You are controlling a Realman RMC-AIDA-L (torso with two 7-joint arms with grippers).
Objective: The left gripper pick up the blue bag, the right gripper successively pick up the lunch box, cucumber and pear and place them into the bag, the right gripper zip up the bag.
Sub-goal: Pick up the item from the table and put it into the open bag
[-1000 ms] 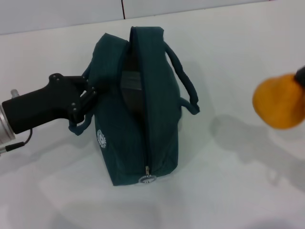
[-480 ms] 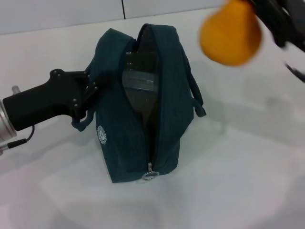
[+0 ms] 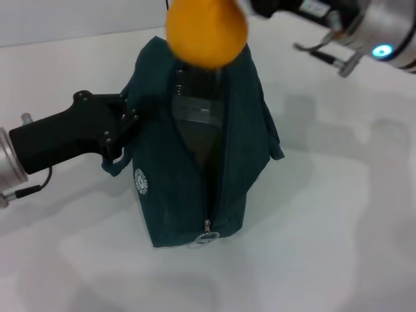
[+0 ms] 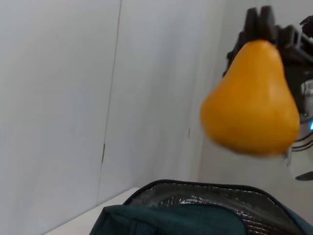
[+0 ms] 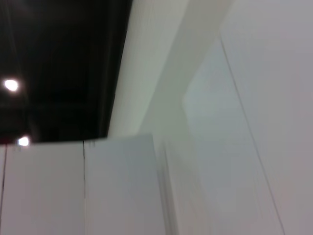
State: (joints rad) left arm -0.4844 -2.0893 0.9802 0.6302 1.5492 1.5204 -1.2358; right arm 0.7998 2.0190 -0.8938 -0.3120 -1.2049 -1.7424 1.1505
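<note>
Dark teal fabric bag (image 3: pixel 195 162) upright on white desk (image 3: pixel 338 214), handle clamped by left end effector (image 3: pixel 123 127), clear lunch box (image 3: pixel 195 107) inside, cucumber unseen; right end effector (image 4: pixel 266 24) clamped on orange-yellow pear (image 3: pixel 207 32) above opening; drop, zip pending.

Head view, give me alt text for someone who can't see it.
An orange-yellow pear hangs just above the unzipped mouth of a blue bag standing on a white table, carried by the right gripper. The left gripper grips the bag's near handle, and a lunch box shows inside.
</note>
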